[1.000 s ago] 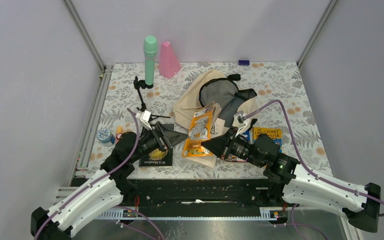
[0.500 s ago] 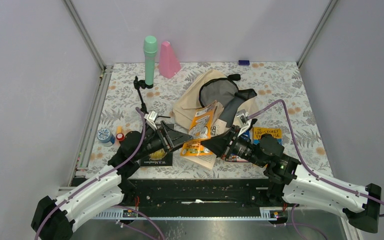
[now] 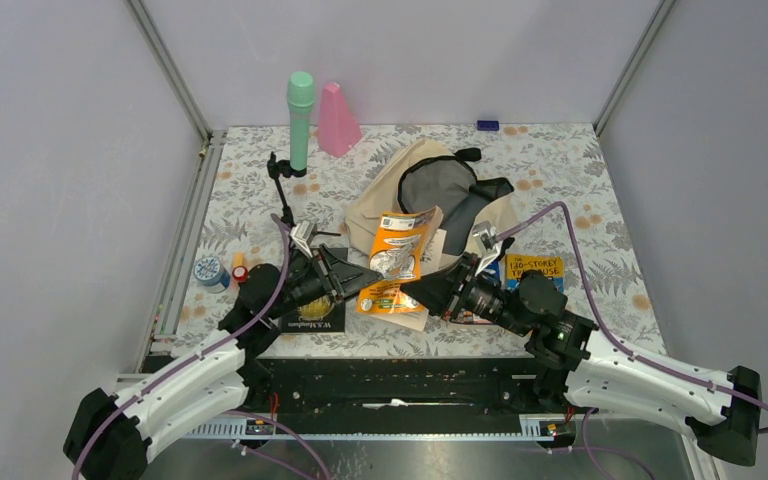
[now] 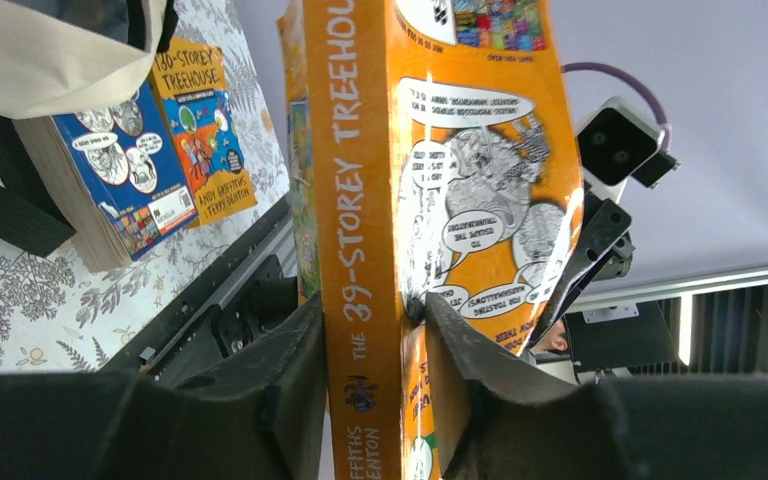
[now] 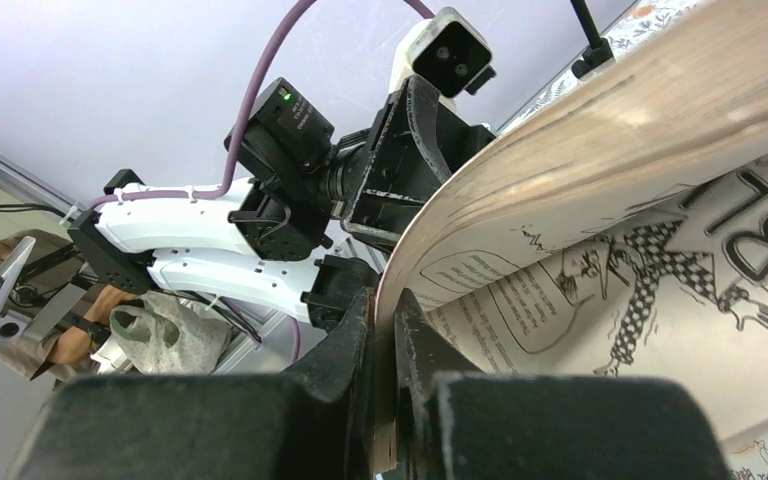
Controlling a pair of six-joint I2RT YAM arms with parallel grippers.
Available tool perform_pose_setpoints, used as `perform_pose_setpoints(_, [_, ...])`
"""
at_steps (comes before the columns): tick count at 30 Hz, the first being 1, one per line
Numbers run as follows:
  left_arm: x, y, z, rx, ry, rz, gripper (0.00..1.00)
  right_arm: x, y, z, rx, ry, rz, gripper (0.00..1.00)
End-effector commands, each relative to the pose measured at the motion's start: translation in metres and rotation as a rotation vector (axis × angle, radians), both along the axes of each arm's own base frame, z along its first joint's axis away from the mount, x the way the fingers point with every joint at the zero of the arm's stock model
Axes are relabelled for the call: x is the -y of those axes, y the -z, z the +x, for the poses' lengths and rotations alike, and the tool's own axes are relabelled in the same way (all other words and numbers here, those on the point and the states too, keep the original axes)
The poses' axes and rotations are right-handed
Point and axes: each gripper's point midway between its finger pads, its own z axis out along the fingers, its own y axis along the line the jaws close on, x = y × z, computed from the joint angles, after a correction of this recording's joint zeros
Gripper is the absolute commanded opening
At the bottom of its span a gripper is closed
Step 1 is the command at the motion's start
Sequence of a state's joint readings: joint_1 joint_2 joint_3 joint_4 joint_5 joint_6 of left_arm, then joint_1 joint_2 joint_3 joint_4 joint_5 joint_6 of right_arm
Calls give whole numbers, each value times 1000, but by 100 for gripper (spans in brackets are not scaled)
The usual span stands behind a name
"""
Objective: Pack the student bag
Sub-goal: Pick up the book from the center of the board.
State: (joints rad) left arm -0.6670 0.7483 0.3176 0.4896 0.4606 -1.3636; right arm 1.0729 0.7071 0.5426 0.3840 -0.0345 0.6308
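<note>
Student bag: the student bag [image 3: 412, 196] is laid on the far middle part of the table [image 3: 570, 170], its mouth opened upward so that grey lining is seen; black straps are spread at its right side.
Orange book: the orange book [image 3: 397, 262] is raised off the table just in front of the bag, and its far edge overlaps the bag's near side in the top view. The spine title "The 39-Storey Treehouse" is read in the left wrist view.
Left gripper: the left gripper [image 4: 370, 400] is closed on the spine end of the orange book; its fingers [image 4: 280, 390] are pressed against both sides.
Right gripper: the right gripper [image 5: 385, 340] is pinched on a thin edge of the same book, at the side opposite to the left gripper; whether only the cover or also some pages are caught cannot be told. An illustrated page is seen beside it.
Second book: a second book [image 3: 535, 270] with a yellow and blue cover is laid flat right of the right gripper.
Black book: a black book [image 3: 312, 320] is partly hidden under the left arm.
Far left corner: a green bottle [image 3: 300, 118] and a pink cone [image 3: 338, 120] are stood side by side.
Left edge: a blue roll [image 3: 208, 272] is placed near the rail.
</note>
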Motion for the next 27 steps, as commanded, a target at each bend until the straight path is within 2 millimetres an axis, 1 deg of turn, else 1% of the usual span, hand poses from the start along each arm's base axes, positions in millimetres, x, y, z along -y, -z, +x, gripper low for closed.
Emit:
perform_pose_setpoints(1, [-4, -27, -9, 106, 10, -48, 31, 5, -15, 11, 21, 70, 87, 0])
perform_pose_setpoints(2, [-5, -26, -8, 109, 0, -40, 30, 6, -10, 13, 5, 86, 81, 0])
perform_pose_setpoints(3, [-6, -23, -7, 104, -8, -23, 26, 7, -4, 15, -12, 99, 74, 8])
perform_pose_setpoints(4, [-7, -21, -6, 109, -19, -8, 22, 8, -1, 18, -24, 117, 72, 21])
perform_pose_setpoints(6, [-10, -20, -2, 122, -51, 17, 13, 12, 9, 23, -54, 154, 59, 38])
perform_pose_setpoints(7, [-13, -20, -1, 129, -69, 25, 9, 16, 16, 27, -72, 185, 44, 50])
perform_pose_setpoints(8, [-16, -20, 1, 146, -87, 36, 5, 23, 23, 34, -93, 237, 25, 67])
perform_pose_setpoints(9, [-19, -19, 3, 159, -104, 50, 0, 32, 35, 43, -127, 309, -14, 85])
perform_pose_setpoints(10, [-22, -20, 5, 176, -122, 65, 0, 46, 48, 54, -160, 407, -59, 97])
perform_pose_setpoints(11, [-25, -20, 7, 194, -138, 89, 0, 60, 63, 62, -177, 489, -133, 99])
perform_pose_setpoints(12, [-28, -22, 9, 213, -153, 111, 0, 71, 74, 68, -175, 539, -193, 100])
perform_pose_setpoints(13, [-30, -23, 11, 229, -168, 133, 0, 79, 80, 73, -171, 564, -227, 100])
perform_pose_setpoints(14, [-33, -25, 11, 251, -179, 150, 0, 84, 84, 75, -179, 563, -235, 100])
perform_pose_setpoints(16, [-37, -30, 13, 284, -197, 176, 0, 87, 82, 76, -202, 527, -178, 100])
perform_pose_setpoints(18, [-39, -35, 14, 311, -210, 184, 0, 81, 69, 73, -186, 454, -88, 100])
perform_pose_setpoints(20, [-39, -43, 13, 335, -213, 168, 0, 76, 60, 72, -169, 414, -62, 100])
perform_pose_setpoints(23, [-37, -53, 12, 355, -203, 130, 0, 58, 50, 64, -160, 314, -30, 100])
perform_pose_setpoints(27, [-35, -66, 6, 396, -183, 94, 0, 39, 37, 55, -161, 200, 65, 100])
